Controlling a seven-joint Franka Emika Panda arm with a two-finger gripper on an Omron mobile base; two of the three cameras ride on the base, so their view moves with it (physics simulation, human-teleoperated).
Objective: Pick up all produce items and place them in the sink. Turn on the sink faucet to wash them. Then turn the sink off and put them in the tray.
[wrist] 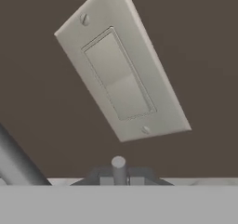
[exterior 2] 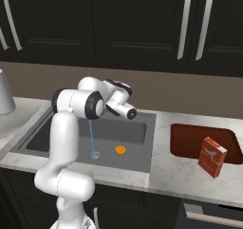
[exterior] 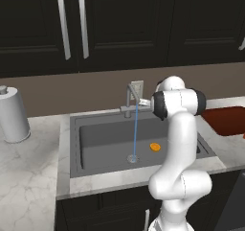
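The small orange produce piece lies on the floor of the dark grey sink, just right of the round drain. A thin blue stream of water falls from the faucet onto the drain. My gripper hangs at the back of the sink by the faucet, its fingers too small to make out. In the hand view, the faucet post slants at lower left. The dark red tray rests on the counter right of the sink.
The white wall switch plate sits on the backsplash behind the faucet. A paper towel roll stands on the left counter. A red box stands at the tray's front edge. Dark cabinets hang above.
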